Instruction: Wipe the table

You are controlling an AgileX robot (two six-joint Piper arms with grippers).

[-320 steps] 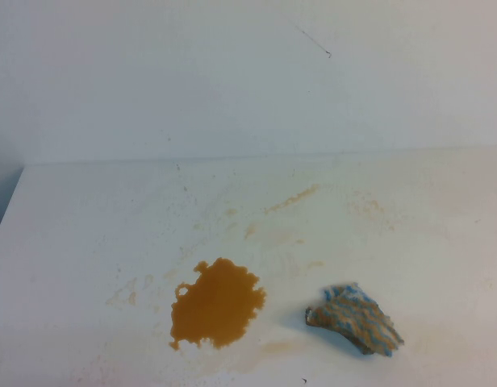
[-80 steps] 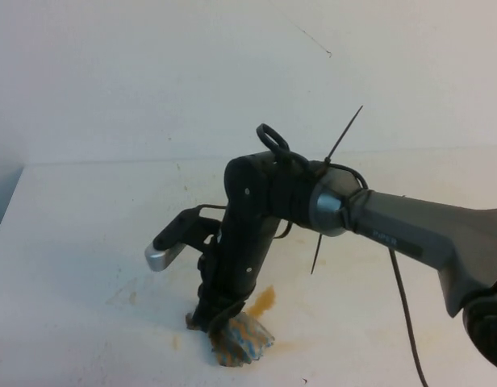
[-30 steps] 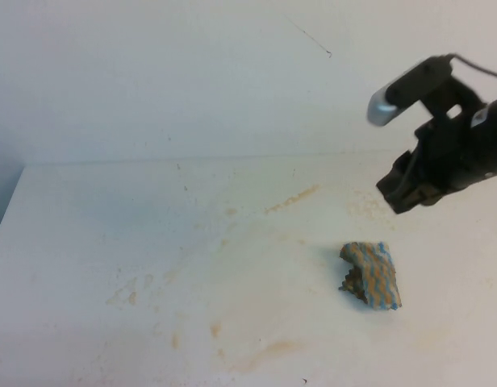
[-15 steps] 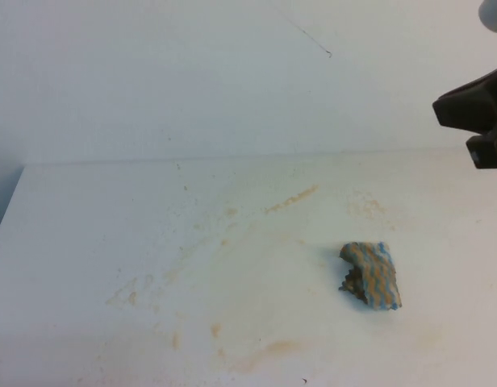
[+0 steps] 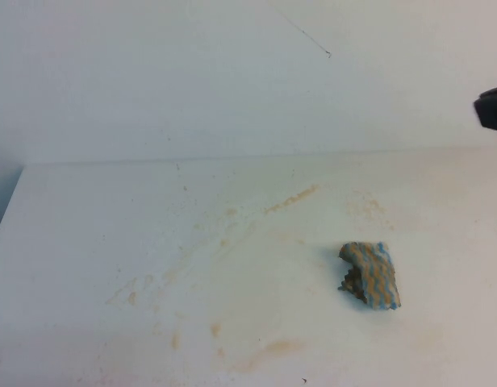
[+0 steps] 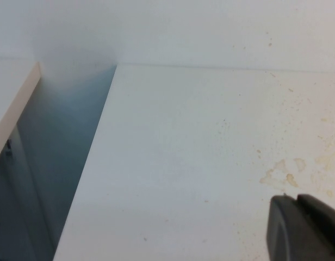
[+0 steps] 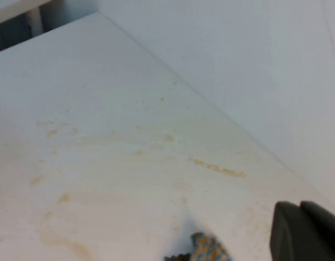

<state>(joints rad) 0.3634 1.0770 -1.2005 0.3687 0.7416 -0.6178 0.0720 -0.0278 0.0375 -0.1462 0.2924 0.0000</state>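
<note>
The white counter (image 5: 111, 242) looked mostly wiped, faint orange smears (image 5: 290, 198) left; crumpled blue-tan cloth (image 5: 370, 276) lay loose; right tool (image 5: 492, 109) aloft far right, left tool (image 6: 296, 202) over the counter's left side, both closed, empty

Right gripper (image 5: 494, 109) cut off at high view's right edge, left gripper (image 6: 297, 206) cropped over table's (image 6: 184, 136) left side, cloth (image 7: 203, 250) cropped in right wrist view.

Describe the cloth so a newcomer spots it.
On the white table, look right of centre. The right end effector hangs far right, the left end effector over the left side; neither touches the cloth. It alone is a crumpled blue-and-tan wad among faint stains.
</note>
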